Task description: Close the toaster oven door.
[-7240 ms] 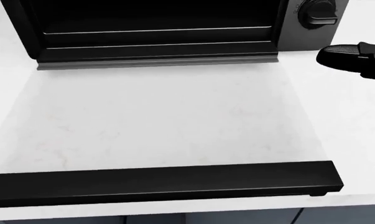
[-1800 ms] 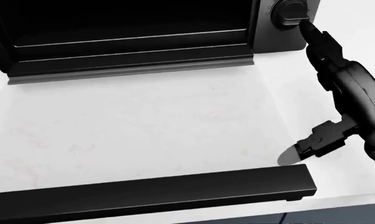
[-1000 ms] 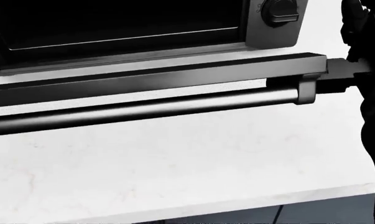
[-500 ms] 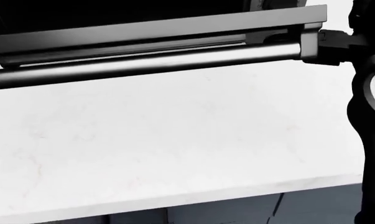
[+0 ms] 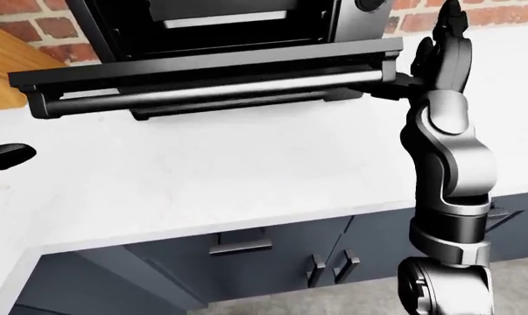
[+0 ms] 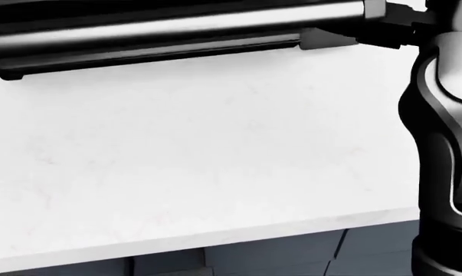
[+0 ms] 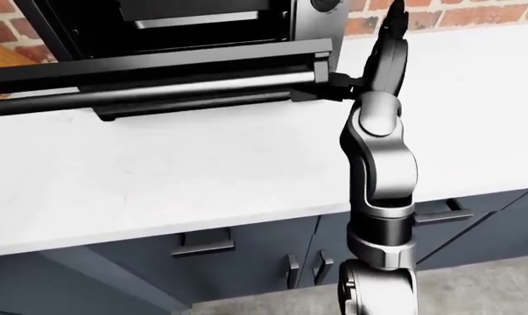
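The black toaster oven (image 5: 220, 23) stands at the top of the left-eye view on the white counter (image 5: 246, 170). Its door (image 5: 211, 64) is partly raised, tilted upward, with the round handle bar (image 5: 202, 93) under its outer edge. My right hand (image 5: 421, 59) is at the door's right end, with its fingers (image 5: 448, 29) spread and pointing up. One dark digit reaches under the door's corner. The hand is open, not closed round the handle. My left hand (image 5: 5, 159) shows only as a dark tip at the left edge, away from the oven.
A brick wall (image 5: 509, 13) runs behind the counter. A wooden object (image 5: 5, 72) sits left of the oven. Dark cabinet fronts with handles (image 5: 272, 252) lie below the counter edge. My right arm (image 6: 445, 144) fills the right side of the head view.
The door has risen from flat on the counter to partly raised, with my right hand under its right end. The handle has climbed towards the top of the head view.
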Controlling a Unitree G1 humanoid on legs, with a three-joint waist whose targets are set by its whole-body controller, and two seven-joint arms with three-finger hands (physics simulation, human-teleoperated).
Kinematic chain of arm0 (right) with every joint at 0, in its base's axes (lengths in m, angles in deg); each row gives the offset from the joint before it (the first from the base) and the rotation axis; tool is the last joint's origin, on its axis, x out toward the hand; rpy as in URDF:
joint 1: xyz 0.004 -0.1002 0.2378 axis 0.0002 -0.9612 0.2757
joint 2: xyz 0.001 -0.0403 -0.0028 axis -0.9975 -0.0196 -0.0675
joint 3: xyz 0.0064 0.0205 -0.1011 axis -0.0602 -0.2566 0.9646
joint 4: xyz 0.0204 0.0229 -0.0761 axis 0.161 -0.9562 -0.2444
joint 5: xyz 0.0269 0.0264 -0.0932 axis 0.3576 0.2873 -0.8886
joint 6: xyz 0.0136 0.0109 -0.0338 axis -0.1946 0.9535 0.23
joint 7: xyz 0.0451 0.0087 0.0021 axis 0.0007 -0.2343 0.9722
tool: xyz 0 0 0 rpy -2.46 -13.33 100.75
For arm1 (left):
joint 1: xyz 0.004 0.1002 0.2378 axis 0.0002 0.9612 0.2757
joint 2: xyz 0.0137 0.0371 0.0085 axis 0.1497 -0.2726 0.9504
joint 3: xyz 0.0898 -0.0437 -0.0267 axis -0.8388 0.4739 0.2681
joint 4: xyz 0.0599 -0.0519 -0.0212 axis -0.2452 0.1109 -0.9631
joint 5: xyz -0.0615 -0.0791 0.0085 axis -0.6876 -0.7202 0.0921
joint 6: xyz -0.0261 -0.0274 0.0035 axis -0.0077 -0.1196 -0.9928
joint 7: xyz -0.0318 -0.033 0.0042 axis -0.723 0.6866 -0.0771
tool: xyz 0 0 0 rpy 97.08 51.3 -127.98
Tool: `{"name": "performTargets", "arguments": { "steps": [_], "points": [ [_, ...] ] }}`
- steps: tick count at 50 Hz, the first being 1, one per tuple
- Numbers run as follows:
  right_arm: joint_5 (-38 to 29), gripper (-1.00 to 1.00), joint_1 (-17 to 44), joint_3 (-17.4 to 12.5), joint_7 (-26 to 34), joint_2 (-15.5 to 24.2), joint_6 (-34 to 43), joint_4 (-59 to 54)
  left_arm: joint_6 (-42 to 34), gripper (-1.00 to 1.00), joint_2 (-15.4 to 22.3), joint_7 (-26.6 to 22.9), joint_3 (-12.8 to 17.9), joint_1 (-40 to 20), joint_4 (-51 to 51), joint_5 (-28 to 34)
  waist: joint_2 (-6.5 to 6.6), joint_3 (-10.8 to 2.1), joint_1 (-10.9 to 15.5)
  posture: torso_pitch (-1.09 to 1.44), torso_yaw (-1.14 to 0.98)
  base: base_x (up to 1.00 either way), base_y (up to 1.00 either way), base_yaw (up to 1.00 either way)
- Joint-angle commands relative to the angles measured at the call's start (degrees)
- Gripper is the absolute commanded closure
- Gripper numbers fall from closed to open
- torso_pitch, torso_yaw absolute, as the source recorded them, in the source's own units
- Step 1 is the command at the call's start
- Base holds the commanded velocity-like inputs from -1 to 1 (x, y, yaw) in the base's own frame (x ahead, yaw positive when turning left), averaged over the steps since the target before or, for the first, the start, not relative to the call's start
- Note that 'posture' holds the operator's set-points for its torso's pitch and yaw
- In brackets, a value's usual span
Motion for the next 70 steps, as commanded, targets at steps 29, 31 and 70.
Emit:
{"name": "performTargets", "arguments": {
  "steps": [29, 31, 70],
  "points": [
    [0.98, -1.0, 9.9, 1.19, 1.37, -0.01, -4.27, -6.15, 1.79, -1.0, 1.53, -0.04, 1.12, -0.87, 1.68, -0.16, 0.11, -1.53, 0.8, 0.0, 0.0, 0.0, 0.0, 0.0],
    [1.01, -1.0, 10.68, 1.14, 0.8, 0.3, -5.17, -7.45, 1.8, -1.0, 1.47, -0.04, 1.12, -0.83, 1.73, -0.13, 0.13, -1.35, 0.85, 0.0, 0.0, 0.0, 0.0, 0.0],
    [-0.02, -1.0, 18.76, 0.99, -2.53, 3.54, -17.5, -26.97, -4.54, -1.0, -6.67, -2.45, 1.88, 4.33, 17.35, -0.82, -0.37, -1.3, 1.46, 0.0, 0.0, 0.0, 0.0, 0.0]
  ]
}}
